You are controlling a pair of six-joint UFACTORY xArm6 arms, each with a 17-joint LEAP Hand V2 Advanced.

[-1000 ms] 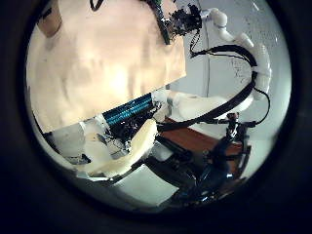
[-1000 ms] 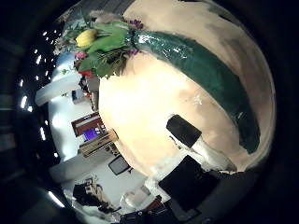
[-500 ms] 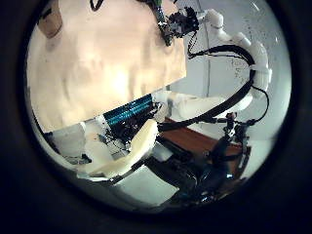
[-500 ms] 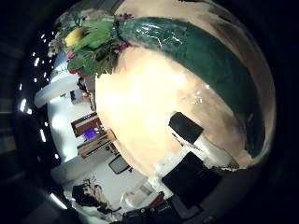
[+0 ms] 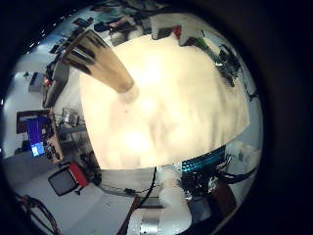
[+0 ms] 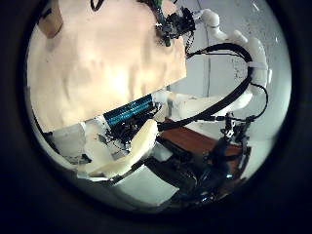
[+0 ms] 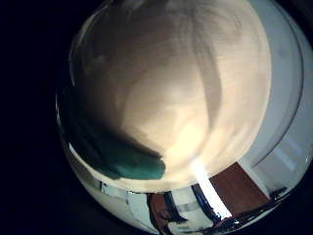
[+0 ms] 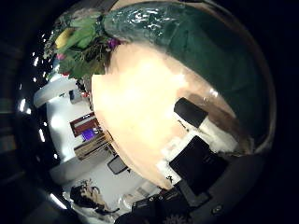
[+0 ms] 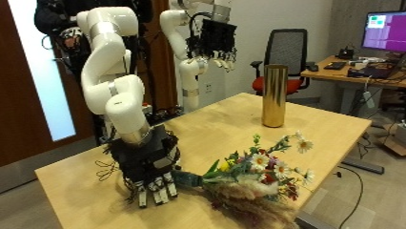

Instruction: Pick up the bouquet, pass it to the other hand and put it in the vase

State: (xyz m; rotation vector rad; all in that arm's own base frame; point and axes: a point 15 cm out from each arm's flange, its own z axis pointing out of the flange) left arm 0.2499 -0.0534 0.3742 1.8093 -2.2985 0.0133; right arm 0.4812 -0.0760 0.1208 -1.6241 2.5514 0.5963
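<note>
I am looking at an office room where a light wooden table (image 9: 89, 176) stands in front of the two arms, with a black office chair (image 9: 290, 48) behind it.

The right hand (image 9: 146, 172) is low, at the table surface. Its fingers (image 9: 155, 194) point down, mostly straight and a little apart, and their tips are at the wood. I do not see them curled around anything. Just beside this hand lies the end of the bouquet of mixed white, yellow and red flowers (image 9: 260, 172), which rests flat on the table. Its stem part is wrapped in dark green glossy film (image 9: 191, 178), and this wrapped end is nearest to the right hand, while the flower heads point away from it. In the right thumb side palm view the green film (image 8: 187, 42) fills much of the picture, so it is close to the palm, and the flowers (image 8: 79, 37) are at its far end.

Further out on the table stands the tall golden metal cylinder vase (image 9: 273, 95), upright and well apart from the bouquet.

The left hand (image 9: 213, 40) hangs high above the far side of the table, fingers relaxed and loose, holding nothing. Its little finger side palm view shows the vase (image 5: 98, 61) below on the table.
</note>
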